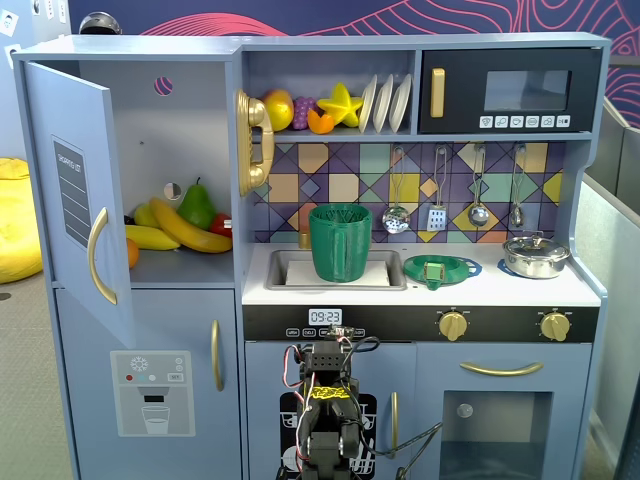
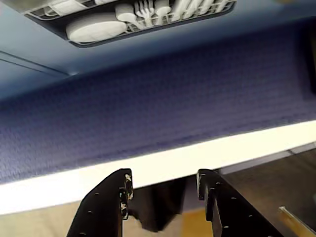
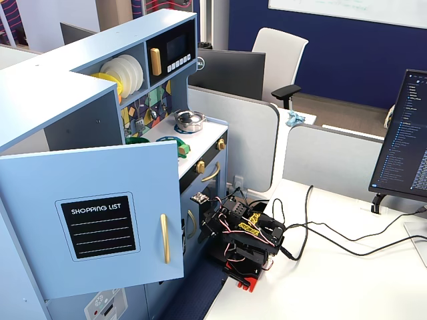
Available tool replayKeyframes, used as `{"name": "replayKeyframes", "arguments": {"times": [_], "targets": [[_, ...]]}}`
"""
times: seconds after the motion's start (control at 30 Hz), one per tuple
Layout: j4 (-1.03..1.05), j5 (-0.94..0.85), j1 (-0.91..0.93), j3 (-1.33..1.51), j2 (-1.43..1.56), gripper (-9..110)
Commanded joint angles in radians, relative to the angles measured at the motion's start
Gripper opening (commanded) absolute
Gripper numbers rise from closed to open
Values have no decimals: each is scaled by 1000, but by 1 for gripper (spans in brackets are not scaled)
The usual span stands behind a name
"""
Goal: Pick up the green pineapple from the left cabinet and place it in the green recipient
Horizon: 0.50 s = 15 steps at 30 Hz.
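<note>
The left cabinet (image 1: 190, 130) stands open, its blue door (image 1: 75, 190) swung out to the left. Inside lie bananas (image 1: 180, 228), a green pear (image 1: 197, 207) and a small yellow-green lump (image 1: 146, 214) behind the bananas; I cannot tell whether that is the green pineapple. The green recipient (image 1: 340, 243), a ribbed cup with a side handle, stands upright in the sink. My arm (image 1: 328, 400) sits folded low in front of the kitchen's lower doors. In the wrist view my gripper (image 2: 164, 177) is open with nothing between its fingers, facing the blue lower panel.
A flat green strainer dish (image 1: 440, 270) and a steel pot (image 1: 535, 256) sit on the counter to the right of the sink. Toy fruit and plates fill the upper shelf (image 1: 330, 105). The open door (image 3: 93, 220) juts out beside the arm (image 3: 247, 237). Cables trail across the white desk (image 3: 333, 267).
</note>
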Motion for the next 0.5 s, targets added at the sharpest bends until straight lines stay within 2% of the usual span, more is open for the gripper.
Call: {"name": "replayKeyframes", "arguments": {"times": [0.0,0.17,0.33,0.47], "targets": [[167,23,-21,-2,-8,7],[195,15,-25,-2,-8,7],[213,-123,-41,-2,-8,7],[213,-115,-58,-2,-8,7]]}}
